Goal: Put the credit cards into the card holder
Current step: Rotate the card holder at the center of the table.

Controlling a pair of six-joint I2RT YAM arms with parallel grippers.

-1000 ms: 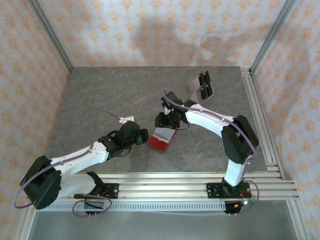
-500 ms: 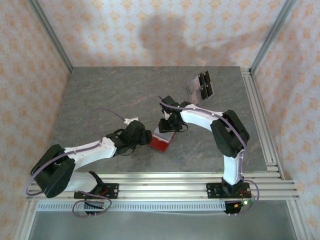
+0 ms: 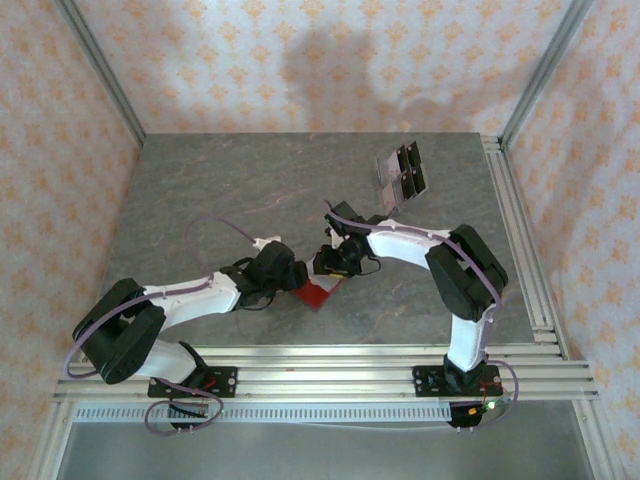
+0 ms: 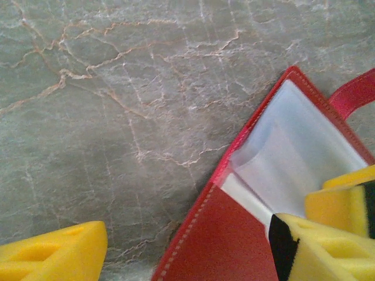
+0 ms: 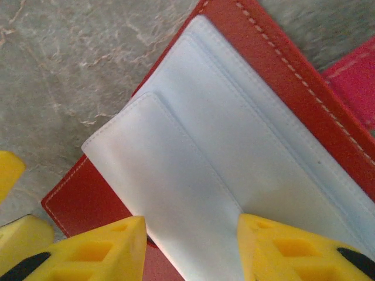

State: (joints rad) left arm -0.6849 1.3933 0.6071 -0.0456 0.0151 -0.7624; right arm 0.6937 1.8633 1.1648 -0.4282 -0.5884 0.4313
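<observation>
Card holder (image 3: 318, 292): small red wallet, lying open, just toward 6 o'clock from centre of table (image 3: 200, 200). Left gripper (image 4: 184, 234): jaws wide apart, straddling the red corner. Right gripper (image 5: 188, 225): jaws partly apart, white leaf (image 5: 176, 158) between them; pinching or not, cannot tell. Credit cards (image 3: 402, 173) at 1 o'clock from holder, well apart. Holder likely light, floppy, prone to fold shut: pin cover flat. Cards likely thin, stiff, slick: take by edges.

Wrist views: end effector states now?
Left end effector: open, nothing gripped.
Right end effector: open, astride the holder, no grip visible.
</observation>
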